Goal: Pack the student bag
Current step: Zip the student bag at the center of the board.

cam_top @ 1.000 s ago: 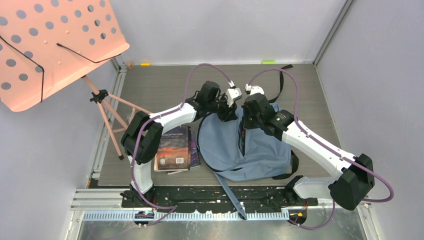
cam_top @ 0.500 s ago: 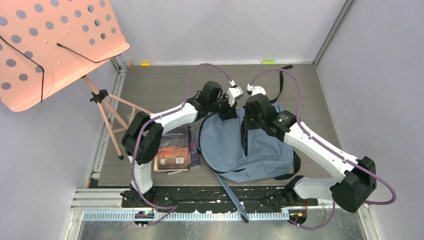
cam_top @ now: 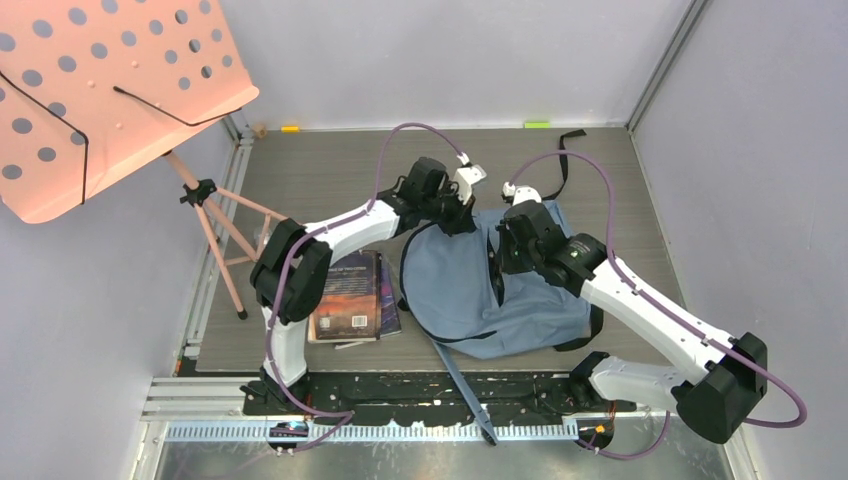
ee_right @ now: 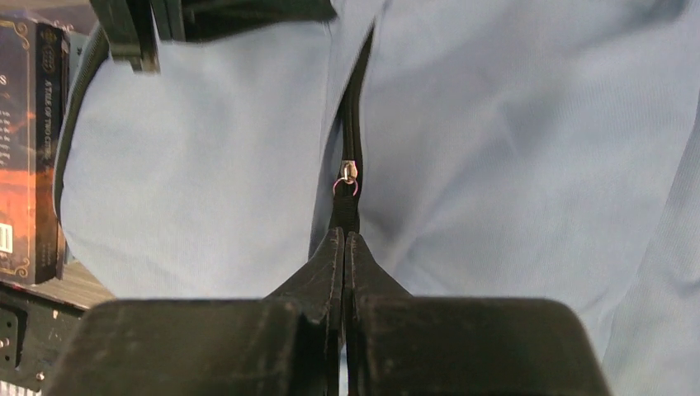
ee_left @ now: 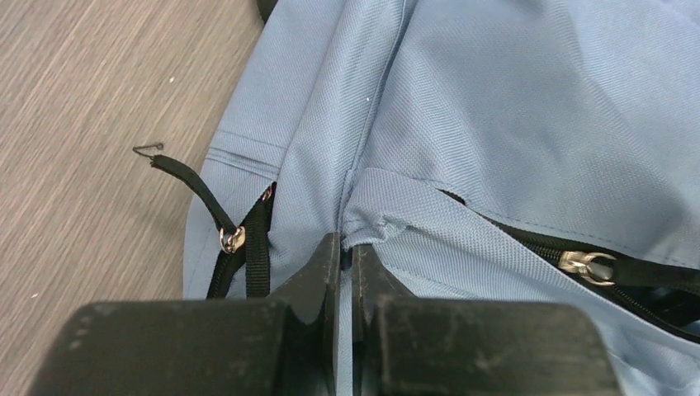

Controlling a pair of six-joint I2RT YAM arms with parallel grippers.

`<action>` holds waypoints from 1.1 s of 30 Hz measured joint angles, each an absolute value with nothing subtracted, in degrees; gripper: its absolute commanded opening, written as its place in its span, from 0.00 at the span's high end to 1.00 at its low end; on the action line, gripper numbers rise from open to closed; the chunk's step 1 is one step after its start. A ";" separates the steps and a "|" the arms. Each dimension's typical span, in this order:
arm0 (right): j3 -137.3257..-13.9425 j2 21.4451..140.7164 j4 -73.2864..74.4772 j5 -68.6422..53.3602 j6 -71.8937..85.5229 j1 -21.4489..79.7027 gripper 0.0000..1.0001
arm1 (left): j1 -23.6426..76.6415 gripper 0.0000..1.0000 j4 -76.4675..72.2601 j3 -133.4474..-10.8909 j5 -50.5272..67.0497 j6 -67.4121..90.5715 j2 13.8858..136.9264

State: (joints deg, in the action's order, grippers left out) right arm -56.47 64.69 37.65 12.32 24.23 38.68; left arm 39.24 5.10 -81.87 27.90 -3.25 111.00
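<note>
Left wrist: the left tool (ee_left: 346, 247), open a second ago, now pinches a fabric fold of the bag (ee_left: 512, 115) lying on the worktop (ee_left: 91, 124). With the right tool (ee_right: 344, 239) clamped shut on the zipper pull (ee_right: 346, 206), zipping shut is under way.

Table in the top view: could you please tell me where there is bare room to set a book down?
Bare: the far strip of table between back wall and student bag; the right strip between bag and side wall. Crowded: the near left, with books, tripod and left arm.
</note>
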 measured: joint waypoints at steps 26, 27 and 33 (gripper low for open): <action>-49.84 61.47 38.74 10.22 28.23 39.05 0.99 | 30.00 1.00 6.57 -83.22 19.51 12.08 112.27; -49.54 61.47 38.52 10.24 28.42 39.05 0.99 | 29.91 1.00 6.55 -83.20 19.64 12.27 112.27; -49.56 61.54 38.81 10.61 29.04 39.07 0.65 | 29.65 0.58 4.54 -80.93 20.49 13.13 111.81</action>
State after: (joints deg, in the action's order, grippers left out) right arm -49.56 61.54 38.81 10.61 29.04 39.07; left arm 29.65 4.54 -80.93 20.49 13.13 111.81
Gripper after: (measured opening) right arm 0.106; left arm 0.126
